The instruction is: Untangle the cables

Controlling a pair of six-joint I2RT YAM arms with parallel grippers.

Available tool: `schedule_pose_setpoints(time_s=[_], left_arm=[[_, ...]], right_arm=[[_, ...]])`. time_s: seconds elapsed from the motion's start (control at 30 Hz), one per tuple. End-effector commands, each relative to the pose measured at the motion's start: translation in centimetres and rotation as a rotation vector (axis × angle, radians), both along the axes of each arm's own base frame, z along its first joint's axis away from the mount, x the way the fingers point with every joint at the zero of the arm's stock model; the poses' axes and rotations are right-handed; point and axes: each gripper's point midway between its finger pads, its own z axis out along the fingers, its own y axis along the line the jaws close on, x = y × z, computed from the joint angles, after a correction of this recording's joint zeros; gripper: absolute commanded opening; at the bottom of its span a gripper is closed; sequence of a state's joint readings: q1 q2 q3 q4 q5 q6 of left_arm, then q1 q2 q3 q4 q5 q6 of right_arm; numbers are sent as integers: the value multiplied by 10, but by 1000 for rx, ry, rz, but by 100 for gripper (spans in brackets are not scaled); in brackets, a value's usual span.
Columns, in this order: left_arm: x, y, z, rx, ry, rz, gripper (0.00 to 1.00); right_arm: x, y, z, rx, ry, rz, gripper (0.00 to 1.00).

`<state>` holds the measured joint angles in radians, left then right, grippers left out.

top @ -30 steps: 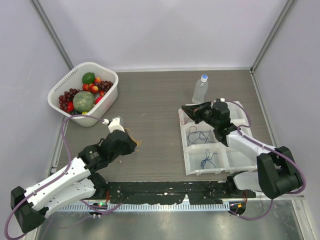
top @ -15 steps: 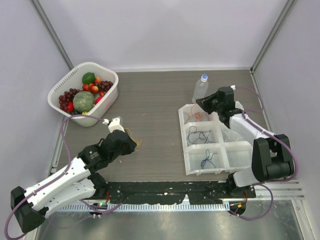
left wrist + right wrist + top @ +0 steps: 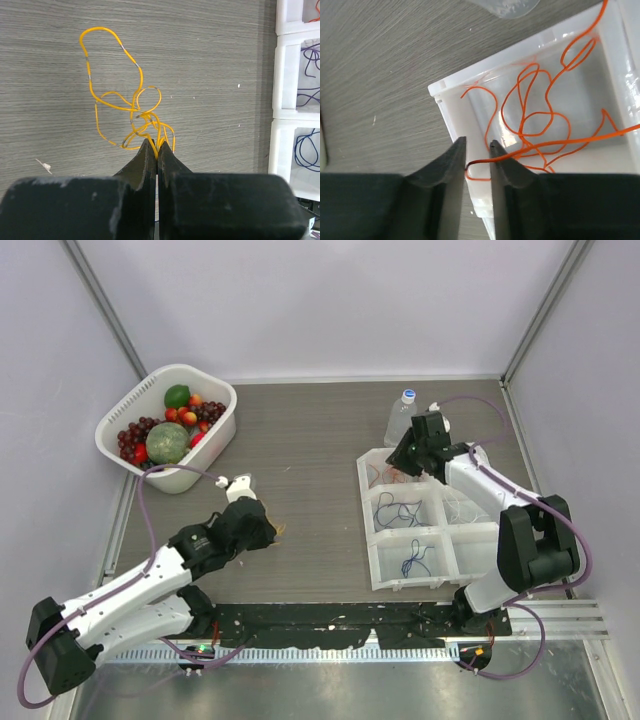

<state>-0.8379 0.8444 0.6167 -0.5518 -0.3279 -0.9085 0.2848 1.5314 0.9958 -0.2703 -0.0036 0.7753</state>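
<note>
A tangled yellow cable [image 3: 132,112] hangs in loops above the wooden table, and my left gripper [image 3: 158,150] is shut on its near strands. From above, this gripper [image 3: 268,530] sits left of the middle of the table. A red-orange cable [image 3: 535,115] is coiled in the back-left compartment of the white divided tray [image 3: 366,502]. My right gripper [image 3: 477,145] hangs over that compartment's corner with its jaws apart, and a loop of the cable's end lies between them. Dark blue cables [image 3: 400,508] lie in the middle compartment, and another blue one [image 3: 415,560] in the near one.
A clear water bottle [image 3: 400,420] stands just behind the tray, close to my right gripper [image 3: 397,462]. A white basket [image 3: 225,425] of fruit sits at the back left. The tray's edge [image 3: 280,75] shows at the right of the left wrist view.
My right arm came down over the tray's back-left compartment by the bottle, and its jaws parted around the red-orange cable. The left gripper stays shut and has barely moved.
</note>
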Motion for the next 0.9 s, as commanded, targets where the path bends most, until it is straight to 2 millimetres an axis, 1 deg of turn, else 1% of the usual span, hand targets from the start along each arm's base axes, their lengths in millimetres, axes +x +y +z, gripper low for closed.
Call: schedule_pose_setpoints(time_s=[0.0, 0.03, 0.07, 0.13, 0.2, 0.23, 0.27, 0.3, 0.33, 0.4, 0.43, 0.47, 0.5, 0.53, 0.57, 0.63, 0.77, 0.83, 0.87], left_arm=[[11, -15, 22, -52, -53, -17, 0], [11, -15, 21, -53, -50, -16, 0], [11, -16, 20, -55, -49, -16, 0], [11, -16, 19, -59, -45, -16, 0], [10, -16, 20, -59, -45, -16, 0], [10, -15, 20, -57, -45, -15, 0], [10, -15, 21, -61, -48, -13, 0], [9, -14, 21, -57, -47, -14, 0], [9, -14, 21, -58, -49, -12, 0], [9, -13, 21, -60, -47, -13, 0], [8, -13, 20, -59, -44, -15, 0], [8, -13, 20, -58, -42, -16, 0], [8, -14, 20, -61, -40, -17, 0], [7, -15, 19, -60, -36, -19, 0], [7, -15, 20, -64, -36, -21, 0], [7, -17, 20, -68, -33, -25, 0], [7, -18, 23, -76, -37, -24, 0], [8, -17, 25, -75, -40, -19, 0], [8, -16, 26, -75, -41, -18, 0]], right_arm=[[0, -13, 38, -105, -44, 53, 41], [1, -14, 47, -115, -57, 64, 44], [-5, -15, 47, -127, -34, 75, 49], [-11, -21, 56, -152, -29, 97, 55], [-16, -29, 65, -170, -31, 108, 59], [-17, -32, 70, -173, -38, 117, 60], [-19, -42, 77, -185, -45, 109, 61], [-24, -48, 77, -194, -31, 104, 61], [-24, -59, 86, -203, -52, 87, 61], [-25, -74, 95, -190, -72, 75, 62], [-23, -78, 96, -184, -81, 72, 62], [-20, -93, 97, -194, -88, 45, 62], [-16, -103, 99, -185, -98, 35, 62], [-11, -105, 96, -195, -91, 44, 62], [-6, -120, 95, -207, -90, 5, 61], [8, -129, 84, -233, -75, -4, 60], [34, -128, 72, -250, -97, 36, 56], [41, -124, 73, -243, -114, 71, 51], [43, -120, 75, -229, -129, 86, 51]])
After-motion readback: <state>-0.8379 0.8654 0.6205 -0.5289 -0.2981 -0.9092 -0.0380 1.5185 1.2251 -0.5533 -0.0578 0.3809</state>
